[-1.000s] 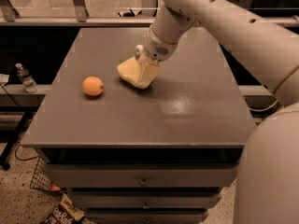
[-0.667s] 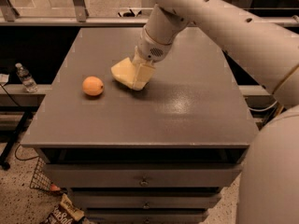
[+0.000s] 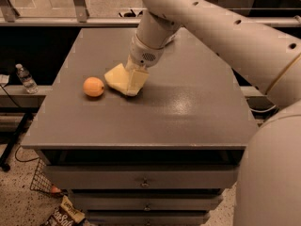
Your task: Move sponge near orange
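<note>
As the gripper (image 3: pixel 135 74), clamped on the sponge (image 3: pixel 120 81), has carried it leftward across the tabletop (image 3: pixel 188 108) over the last second, the sponge now lies just beside the orange (image 3: pixel 93 86), a thin gap between them, so the task looks nearly done. Its long axis runs roughly left-right, with the narrower corner pointing at the orange.

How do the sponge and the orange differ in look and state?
The sponge is pale yellow, blocky and larger; the orange is round, orange and smaller. The gripper, over the middle of the table, holds the sponge tilted; the orange lies free beside it. Both are on that table.
</note>
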